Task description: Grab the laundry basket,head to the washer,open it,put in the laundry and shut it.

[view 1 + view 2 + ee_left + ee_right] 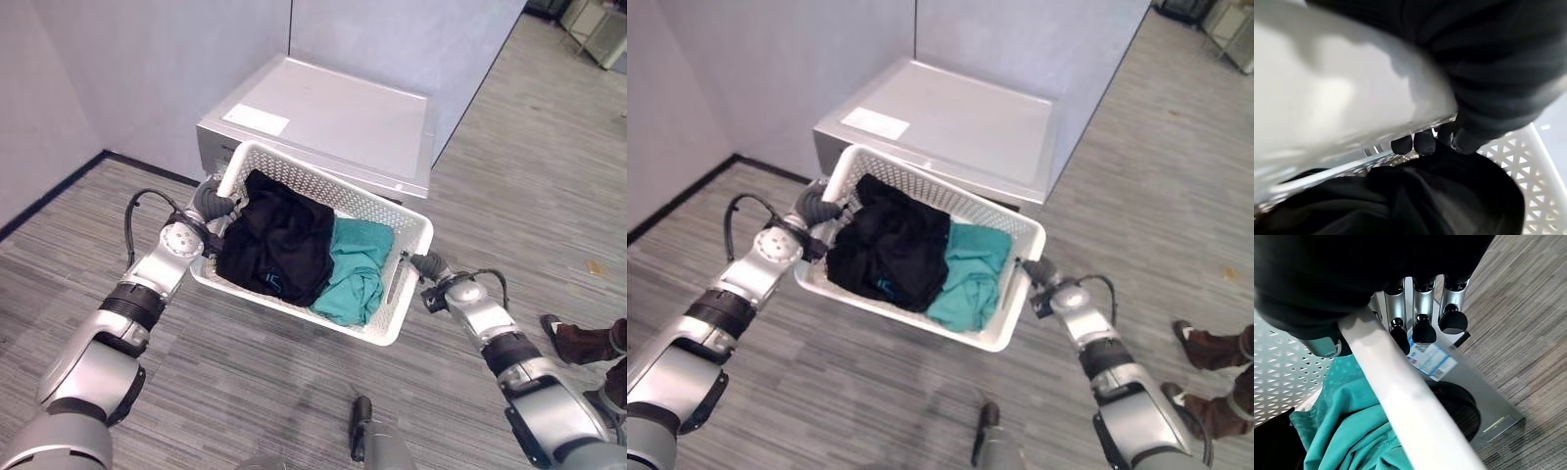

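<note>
- The right hand [1422, 308] is hooking the basket [407, 294] rim, fingers curling over it toward the washer [333, 117] beyond.
- The left hand [1422, 142] seems to be gripping the opposite rim, its fingers hooking over it.
- Between the hands, a black garment [279, 245] and a teal one [358, 269] are lying in the basket.
- Risk: the basket is tilting; a loosening hold could be dropping it or spilling clothes short of the washer.
</note>
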{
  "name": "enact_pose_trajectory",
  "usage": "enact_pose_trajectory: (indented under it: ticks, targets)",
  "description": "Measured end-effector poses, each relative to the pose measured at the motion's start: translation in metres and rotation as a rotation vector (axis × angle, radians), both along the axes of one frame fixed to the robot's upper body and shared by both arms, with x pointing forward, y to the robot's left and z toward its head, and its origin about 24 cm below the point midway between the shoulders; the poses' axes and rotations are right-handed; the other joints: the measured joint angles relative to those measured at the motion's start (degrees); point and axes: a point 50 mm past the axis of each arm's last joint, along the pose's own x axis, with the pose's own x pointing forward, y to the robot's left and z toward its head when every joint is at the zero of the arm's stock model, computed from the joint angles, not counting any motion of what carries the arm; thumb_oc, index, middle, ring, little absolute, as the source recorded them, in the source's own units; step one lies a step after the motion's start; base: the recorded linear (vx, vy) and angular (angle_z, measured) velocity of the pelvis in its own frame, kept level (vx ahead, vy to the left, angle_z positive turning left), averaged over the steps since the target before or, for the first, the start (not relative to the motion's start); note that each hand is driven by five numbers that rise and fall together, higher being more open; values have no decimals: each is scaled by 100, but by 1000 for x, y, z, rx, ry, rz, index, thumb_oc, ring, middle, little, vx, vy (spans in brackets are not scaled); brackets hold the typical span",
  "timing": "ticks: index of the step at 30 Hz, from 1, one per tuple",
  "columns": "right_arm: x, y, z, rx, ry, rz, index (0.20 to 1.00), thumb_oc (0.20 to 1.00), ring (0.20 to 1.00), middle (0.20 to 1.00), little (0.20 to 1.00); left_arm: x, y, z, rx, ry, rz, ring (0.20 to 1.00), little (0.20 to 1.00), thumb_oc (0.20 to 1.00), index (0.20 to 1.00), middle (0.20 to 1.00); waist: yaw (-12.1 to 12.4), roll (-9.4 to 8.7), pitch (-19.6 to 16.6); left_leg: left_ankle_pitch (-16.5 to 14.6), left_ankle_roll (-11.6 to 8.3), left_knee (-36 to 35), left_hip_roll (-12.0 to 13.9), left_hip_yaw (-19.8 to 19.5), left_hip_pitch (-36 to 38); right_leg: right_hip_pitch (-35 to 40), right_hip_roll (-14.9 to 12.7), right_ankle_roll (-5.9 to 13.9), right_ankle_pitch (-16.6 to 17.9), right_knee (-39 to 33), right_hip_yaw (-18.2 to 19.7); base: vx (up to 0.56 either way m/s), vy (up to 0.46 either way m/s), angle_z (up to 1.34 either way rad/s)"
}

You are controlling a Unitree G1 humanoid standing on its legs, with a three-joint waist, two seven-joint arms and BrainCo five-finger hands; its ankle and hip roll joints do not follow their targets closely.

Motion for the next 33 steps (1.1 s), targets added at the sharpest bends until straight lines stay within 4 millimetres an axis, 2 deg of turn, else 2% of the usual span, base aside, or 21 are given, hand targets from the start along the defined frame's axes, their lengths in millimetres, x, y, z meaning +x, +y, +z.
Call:
enact_pose_trajectory:
  ticks: [1,2,4,6,7,8,9,11,12,13,15,16,17,18,19,21,22,23,24,27,33]
  targets:
    - [-7,6,-15,-38,56,43,200,200,200,200,200,-3,9,-21,6,95,31,200,200,200,200,200,-25,-232,-45,137,-447,448,-316,42,94,338,57,-455,80,-124,34,452,-256,43]
    - [-23,-8,-33,-89,140,63,200,200,200,200,200,-12,1,-56,-9,204,1,200,200,200,200,200,-112,-34,-127,-181,-789,1207,-338,-99,151,1032,-39,-252,59,-196,532,228,-224,52]
    - [-35,-6,-40,-61,163,109,200,200,200,200,200,-19,3,-60,10,218,-17,200,200,200,200,200,20,-210,-192,-106,-984,1939,102,-148,-474,1259,-183,-357,-208,-153,609,148,-248,51]
    - [-23,-3,-16,-66,79,129,200,200,200,200,200,-20,15,-54,30,203,11,200,200,200,200,200,128,-73,-171,806,-1132,4095,378,-487,-1928,860,-239,67,-501,448,617,108,-206,-11]
    - [-17,1,-7,-41,40,133,200,200,200,200,200,-21,23,-49,44,195,29,200,200,200,200,200,88,-42,-173,821,-770,4481,445,-505,-2359,842,-236,264,-534,548,661,136,-192,-35]
    - [-17,3,-5,-21,22,139,200,200,200,200,200,-20,28,-42,37,173,43,200,200,200,200,200,41,-111,-121,1582,-935,4498,389,-527,-2515,712,-210,101,-701,866,662,215,-72,-36]
    - [-18,6,-6,-12,25,148,200,200,200,200,200,-20,30,-42,33,169,50,200,200,200,200,200,118,-139,-27,1932,-957,4575,367,-332,-2464,597,-170,215,-1054,1303,601,181,-27,-48]
    - [-18,9,-8,-11,28,154,200,200,200,200,200,-20,32,-40,35,166,65,200,200,200,200,200,149,-423,32,2352,-1353,4729,248,-76,-2619,960,-292,184,-1134,1121,726,249,46,-13]
    - [-18,5,-9,-7,33,136,200,200,200,200,200,-20,29,-41,33,164,50,200,200,200,200,200,208,-381,46,1363,-706,4171,341,-136,-2579,1058,-305,231,-1047,887,744,288,119,33]
    - [-12,4,0,32,-7,119,200,200,200,200,200,-18,29,-34,42,146,45,200,200,200,200,200,217,-405,87,662,-581,2793,570,-354,-2637,1090,-330,161,-852,452,831,143,47,12]
    - [-5,7,6,53,-29,123,200,200,200,200,200,-18,33,-30,31,144,58,200,200,200,200,200,285,-417,162,809,-773,719,840,-773,-2396,1173,-370,250,-642,216,1041,182,106,-13]
    - [-1,6,10,50,-41,116,200,200,200,200,200,-17,31,-31,27,144,55,200,200,200,200,200,337,-299,215,935,-938,162,1083,-870,-2263,1211,-386,487,-674,222,1039,204,144,-41]
    - [4,1,14,39,-42,95,200,200,200,200,200,-14,26,-35,12,154,56,200,200,200,200,200,338,20,278,892,-892,-23,1324,-926,-2095,1352,-352,807,-727,213,965,143,107,-40]
    - [4,1,16,37,-51,91,200,200,200,200,200,-12,23,-34,11,147,54,200,200,200,200,200,364,70,300,964,-940,-22,1335,-820,-2130,1385,-373,979,-858,274,1017,142,110,-44]
    - [6,-2,22,31,-73,84,200,200,200,200,200,-9,20,-27,11,117,54,200,200,200,200,200,494,118,329,966,-939,-103,1336,-700,-2150,1028,-432,1094,-1221,1143,1025,115,132,-33]
    - [6,-3,22,29,-71,66,200,200,200,200,200,-6,16,-17,12,77,44,200,200,200,200,200,485,-33,242,939,-1056,-488,1144,-660,-2076,1028,-655,1159,-1746,2038,899,96,141,7]
    - [6,-1,21,31,-66,68,200,200,200,200,200,-3,15,-9,25,58,40,200,200,200,200,200,461,-387,158,974,-941,-266,844,-547,-2204,1271,-1028,1074,-1983,1516,944,72,101,19]
    - [9,-2,26,27,-82,64,200,200,200,200,200,-1,13,-2,30,33,41,200,200,200,200,200,501,-267,104,917,-677,663,731,-735,-2340,1416,-1184,1516,-1701,1020,818,55,86,-8]
    - [9,-3,28,23,-86,65,200,200,200,200,200,-1,13,-1,29,28,39,200,200,200,200,200,528,-63,45,835,-575,433,874,-760,-2052,1516,-1070,1535,-1612,774,871,48,80,-24]
    - [9,4,38,-2,-129,91,200,200,200,200,200,2,15,15,20,-33,56,200,200,200,200,200,508,-214,50,1217,-550,-126,711,-503,-1813,1800,-1240,1615,-1234,118,1077,37,52,-14]
    - [0,15,53,43,-220,142,200,200,200,200,200,-4,30,27,55,-60,75,200,200,200,200,200,636,-316,27,1247,-403,-305,610,-366,-1653,1980,-1354,1561,-942,-190,1106,38,63,-5]
